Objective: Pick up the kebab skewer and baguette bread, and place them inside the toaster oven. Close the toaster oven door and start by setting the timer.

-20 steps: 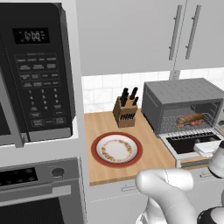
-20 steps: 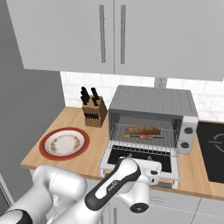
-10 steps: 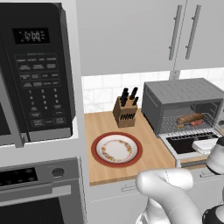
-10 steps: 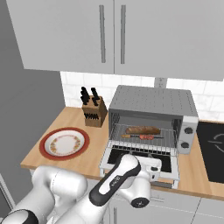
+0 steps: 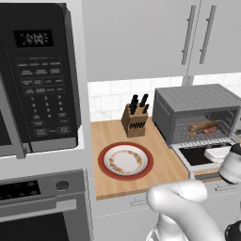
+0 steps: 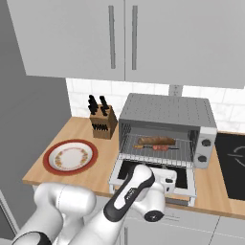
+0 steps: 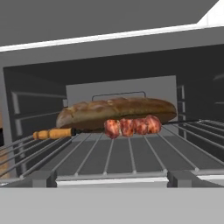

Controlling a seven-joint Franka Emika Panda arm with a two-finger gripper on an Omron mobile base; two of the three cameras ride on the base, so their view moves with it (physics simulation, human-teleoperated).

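Observation:
The toaster oven (image 6: 167,109) (image 5: 195,98) stands on the wooden counter with its door (image 6: 125,168) (image 5: 197,155) folded down flat. On its wire rack (image 7: 131,153) lies the baguette bread (image 7: 118,111) (image 6: 155,140) (image 5: 202,125). The kebab skewer (image 7: 131,126) (image 6: 160,148) rests just in front of the loaf, touching it. My gripper (image 7: 111,179) (image 6: 165,178) (image 5: 220,153) hovers low over the lowered door, facing the oven mouth. It is open and holds nothing.
A knife block (image 6: 102,122) (image 5: 135,120) stands left of the toaster oven. A red-rimmed plate (image 6: 70,156) (image 5: 125,160) lies in front of it. The oven's knobs (image 6: 206,142) sit on its right side, a black cooktop (image 6: 232,162) beyond. A black microwave (image 5: 40,80) hangs far left.
The hand has shifted only slightly over the lowered door. The baguette bread and kebab skewer have slid slightly deeper into the oven, and the jaws stay wide.

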